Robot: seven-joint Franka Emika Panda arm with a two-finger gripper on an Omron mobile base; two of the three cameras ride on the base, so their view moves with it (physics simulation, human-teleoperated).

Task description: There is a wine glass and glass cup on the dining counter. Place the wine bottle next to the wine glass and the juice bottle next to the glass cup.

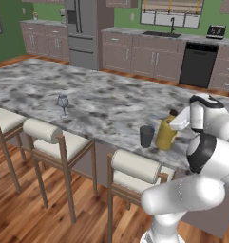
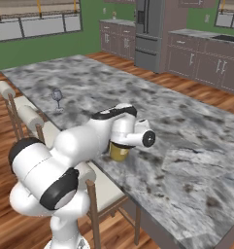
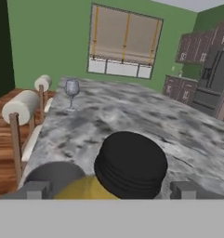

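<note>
Seemingly, fingers [image 3: 111, 189] apart — astride juice bottle [image 1: 165, 135]

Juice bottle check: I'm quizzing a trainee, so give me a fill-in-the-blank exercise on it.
1. The juice bottle has a ____ cap.
2. It stands beside the grey glass cup on the ____ counter.
3. The gripper jaws straddling it are ____.
4. The wine glass stands ____ from it.

Answers: black; dining; open; apart

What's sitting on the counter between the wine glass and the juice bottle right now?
The dark glass cup, right beside the juice bottle; from there to the wine glass is bare marble, seen in the left base view.
</note>
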